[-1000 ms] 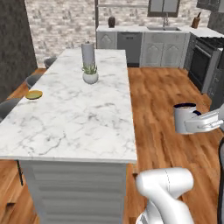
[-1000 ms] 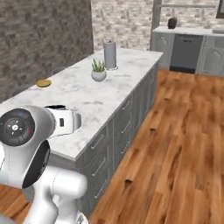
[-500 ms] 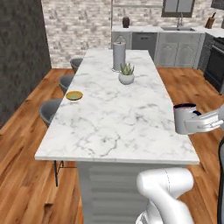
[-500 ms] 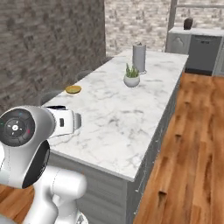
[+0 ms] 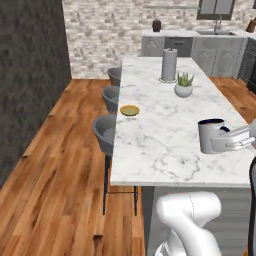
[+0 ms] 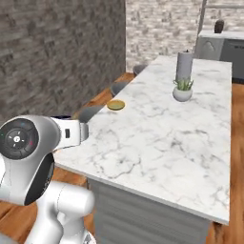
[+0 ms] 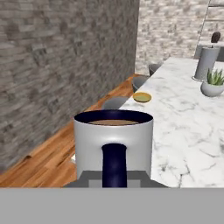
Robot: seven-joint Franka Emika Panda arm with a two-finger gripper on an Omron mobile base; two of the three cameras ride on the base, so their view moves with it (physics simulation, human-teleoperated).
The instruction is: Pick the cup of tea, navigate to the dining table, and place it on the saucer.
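Marble table (image 5: 165, 130) stretches ahead; the claw (image 5: 227, 142), clenched on the cup's handle, holds the cup (image 5: 210, 135) level above the near end so nothing spills; the saucer (image 5: 129, 110) waits near the stool-side edge.

Open white grey-veined marble dining table (image 5: 165, 145) surrounds yellow-ochre saucer (image 5: 129, 110); grey paper-towel roll (image 5: 169, 65) and white plant pot (image 5: 183, 90) stand well apart.

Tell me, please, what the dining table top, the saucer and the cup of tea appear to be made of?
Dining table: polished marble by its look, white with grey veins. Saucer: probably glazed ceramic, ochre rim with a greenish centre. Cup of tea: smooth matte grey wall, dark rim and handle; ceramic or enamelled metal, hard to tell.
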